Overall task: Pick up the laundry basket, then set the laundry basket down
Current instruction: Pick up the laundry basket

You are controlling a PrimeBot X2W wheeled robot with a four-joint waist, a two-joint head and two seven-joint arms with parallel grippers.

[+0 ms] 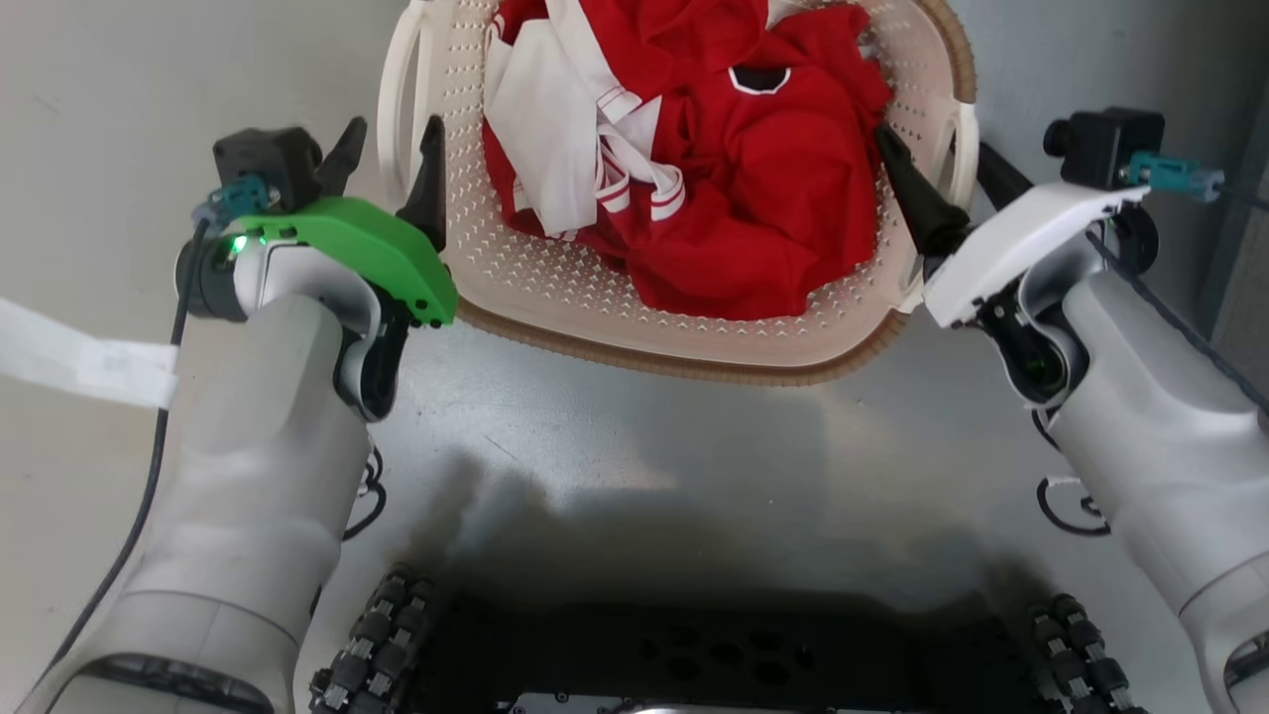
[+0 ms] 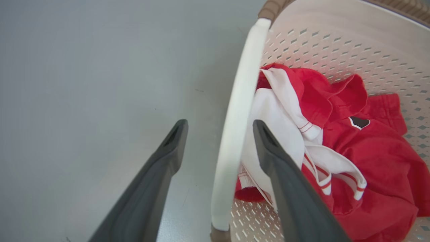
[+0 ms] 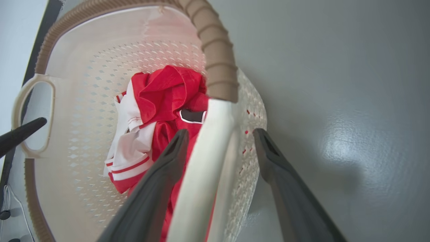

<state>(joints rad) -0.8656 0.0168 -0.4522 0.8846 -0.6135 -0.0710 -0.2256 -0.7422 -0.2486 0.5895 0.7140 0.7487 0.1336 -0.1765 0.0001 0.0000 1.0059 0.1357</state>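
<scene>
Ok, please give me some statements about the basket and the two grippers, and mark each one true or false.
1. The laundry basket holds red and white clothes. True.
2. The left fingers are shut on the brown edge. False: the left gripper is open, with one finger on each side of the white left handle.
3. The right gripper is open around the white right handle. True.
4. The basket's edge is green. False: the rim is brown; the green part is the cover on the left arm.
</scene>
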